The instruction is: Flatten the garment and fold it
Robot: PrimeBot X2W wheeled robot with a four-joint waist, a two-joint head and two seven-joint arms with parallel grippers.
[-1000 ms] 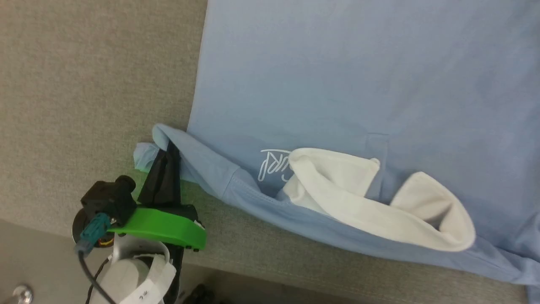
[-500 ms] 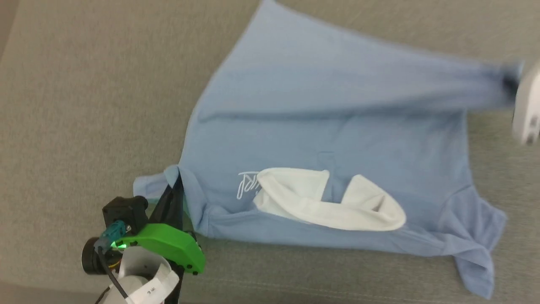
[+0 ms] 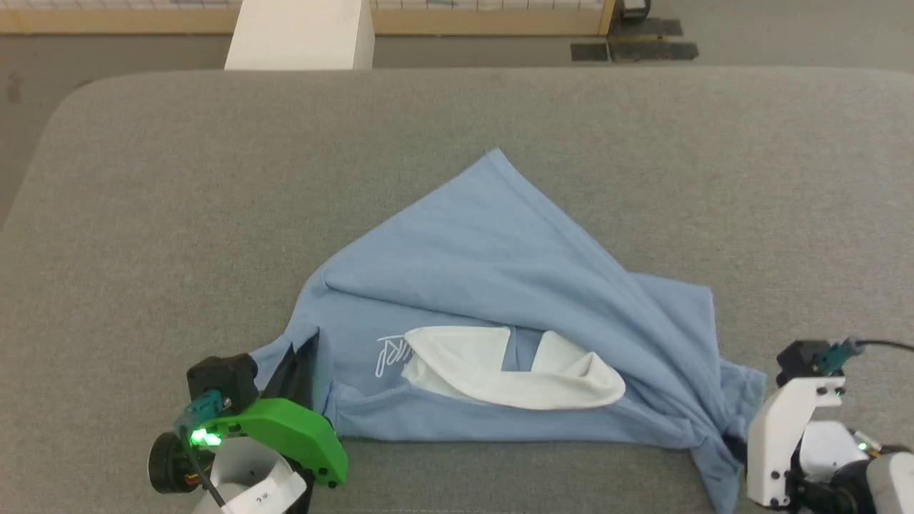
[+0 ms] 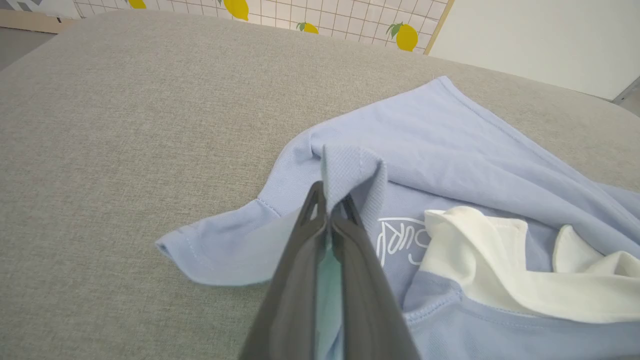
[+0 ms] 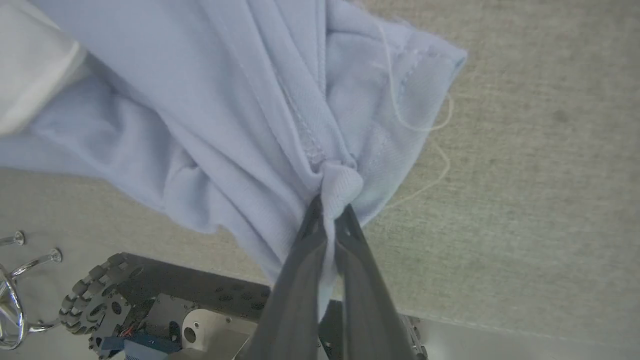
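Observation:
The garment (image 3: 500, 285), a light blue polo, lies crumpled in a rough triangle on the grey padded surface (image 3: 178, 214). Its white collar (image 3: 514, 375) and white script logo (image 3: 389, 353) face up near the front edge. My left gripper (image 3: 303, 350) is shut on a fold at the shirt's left shoulder, beside the sleeve (image 4: 220, 245); the left wrist view shows the gripper (image 4: 330, 202) pinching blue cloth. At the lower right, my right gripper (image 3: 732, 437) is shut on bunched fabric by the other sleeve, and the right wrist view shows the gripper (image 5: 330, 212) gathering the garment (image 5: 225, 115) into a knot.
A white block (image 3: 300, 32) and a wooden-framed panel (image 3: 500, 21) stand beyond the far edge. Bare grey surface surrounds the shirt on the left, far and right sides. Below the near edge, the right wrist view shows my wheeled base (image 5: 100, 295).
The head camera has pulled back, bringing the far edge of the surface into sight. My right gripper came from the upper right down to the near right corner with the cloth. The left grip is unchanged.

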